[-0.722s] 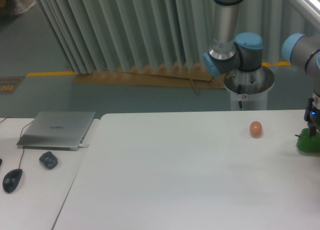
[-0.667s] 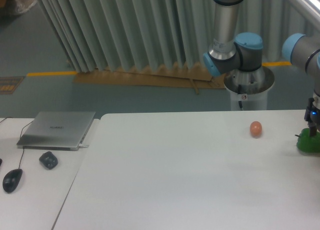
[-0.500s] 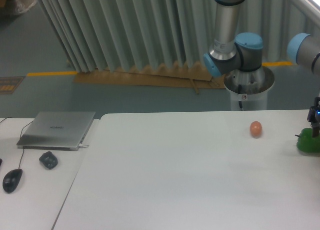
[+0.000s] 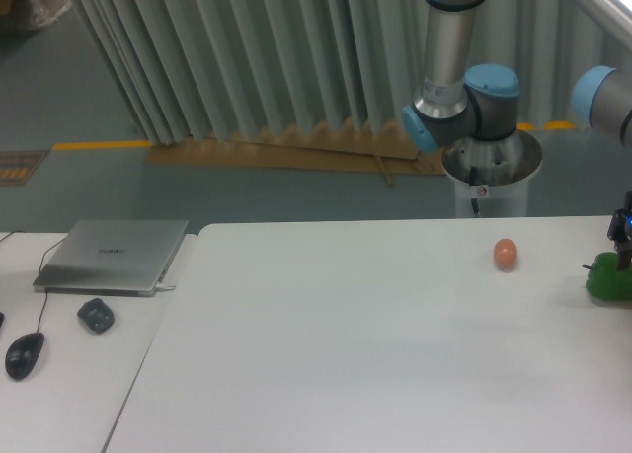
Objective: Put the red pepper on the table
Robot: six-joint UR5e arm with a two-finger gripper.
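Observation:
The red pepper is out of view. The white table [image 4: 346, 354] fills the lower middle and right of the camera view. Only a dark sliver of my gripper [image 4: 623, 252] shows at the right edge of the frame, just above a green pepper [image 4: 608, 281] that rests on the table and is itself cut off by the edge. The gripper's fingers are mostly outside the frame, so whether they are open or shut is unclear, and nothing red shows near them.
A small orange-pink ball [image 4: 506, 254] lies on the table's far right. On a separate white desk to the left are a closed laptop [image 4: 114, 256], a dark mouse [image 4: 24, 354] and a small dark object [image 4: 96, 316]. The arm's base [image 4: 489, 167] stands behind the table.
The gripper and wrist have shifted slightly to the right, further toward the frame edge. The green pepper and the ball have not moved.

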